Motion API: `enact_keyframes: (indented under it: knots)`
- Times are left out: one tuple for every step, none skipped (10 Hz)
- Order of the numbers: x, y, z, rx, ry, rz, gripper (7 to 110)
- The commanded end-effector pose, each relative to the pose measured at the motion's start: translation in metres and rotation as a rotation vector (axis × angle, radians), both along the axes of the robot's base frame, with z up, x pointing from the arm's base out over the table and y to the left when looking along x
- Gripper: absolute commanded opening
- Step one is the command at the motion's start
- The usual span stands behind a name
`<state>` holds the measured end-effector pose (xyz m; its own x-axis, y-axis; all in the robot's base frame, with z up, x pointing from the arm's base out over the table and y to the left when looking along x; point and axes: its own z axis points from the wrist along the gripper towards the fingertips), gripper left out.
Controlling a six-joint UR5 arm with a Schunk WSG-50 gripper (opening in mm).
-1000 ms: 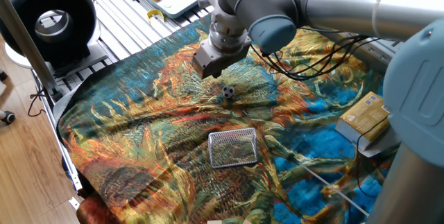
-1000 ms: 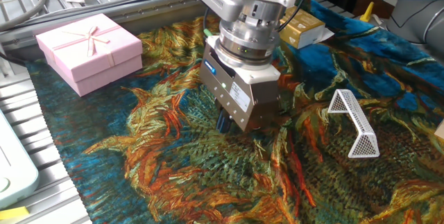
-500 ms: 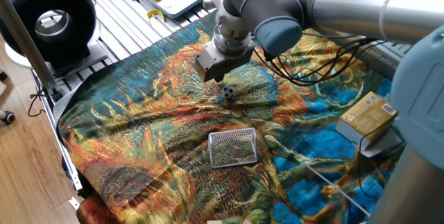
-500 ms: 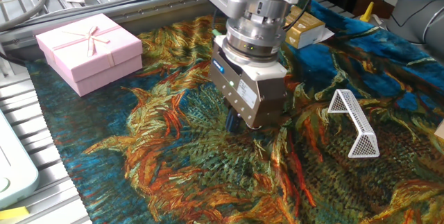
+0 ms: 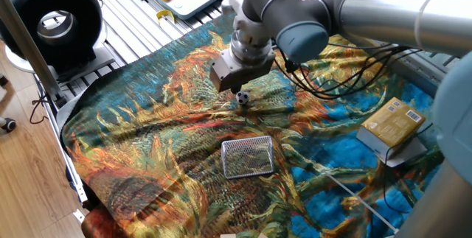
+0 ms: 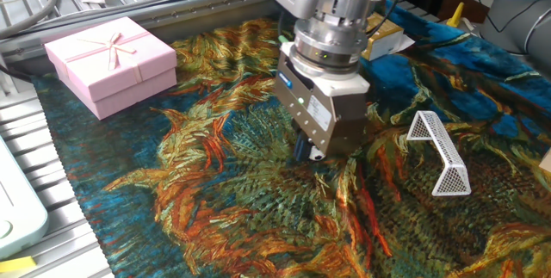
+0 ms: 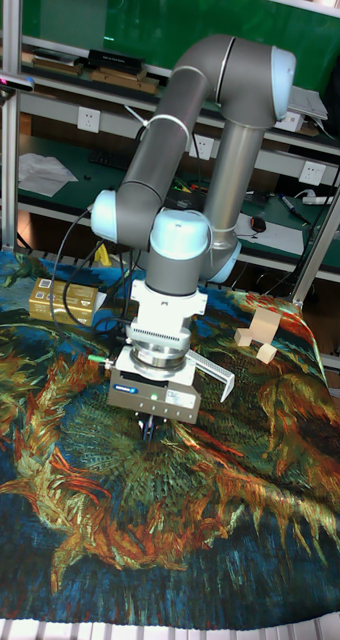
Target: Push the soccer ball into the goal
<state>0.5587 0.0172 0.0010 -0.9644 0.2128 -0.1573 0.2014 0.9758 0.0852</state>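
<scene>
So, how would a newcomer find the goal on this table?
Start at the colourful painted cloth covering the table. Past the soccer ball, away from the tool, sits the goal, a small silver wire-mesh frame; the tan box is cardboard.

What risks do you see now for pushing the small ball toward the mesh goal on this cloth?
1. The end effector sits very close behind the tiny black-and-white soccer ball; an off-centre push may send it sideways, past the small silver wire-mesh goal.
2. The colourful painted cloth looks wrinkled, so the ball may veer or stop.
3. The low fingertips might snag the cloth.
</scene>
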Motion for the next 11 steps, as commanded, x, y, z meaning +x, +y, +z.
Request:
enact_keyframes:
  knots:
    - [-0.01,0.009,0.002,0.024,0.005,-0.049,7]
    - [-0.012,0.009,0.0,0.022,0.005,-0.056,7]
    - [-0.015,0.01,-0.001,0.028,0.006,-0.065,7]
    - [-0.017,0.011,-0.003,0.035,0.006,-0.077,7]
    - [-0.02,0.011,-0.006,0.029,-0.001,-0.087,7]
    - [-0.02,0.008,-0.008,0.007,-0.01,-0.09,7]
    - [-0.014,-0.011,-0.008,-0.068,-0.027,-0.047,7]
    - [-0.008,-0.027,-0.007,-0.124,-0.042,-0.009,7]
    - [-0.005,-0.035,-0.005,-0.153,-0.048,0.018,7]
    - [-0.005,-0.04,-0.003,-0.172,-0.047,0.03,7]
    - [-0.007,-0.042,-0.002,-0.18,-0.046,0.053,7]
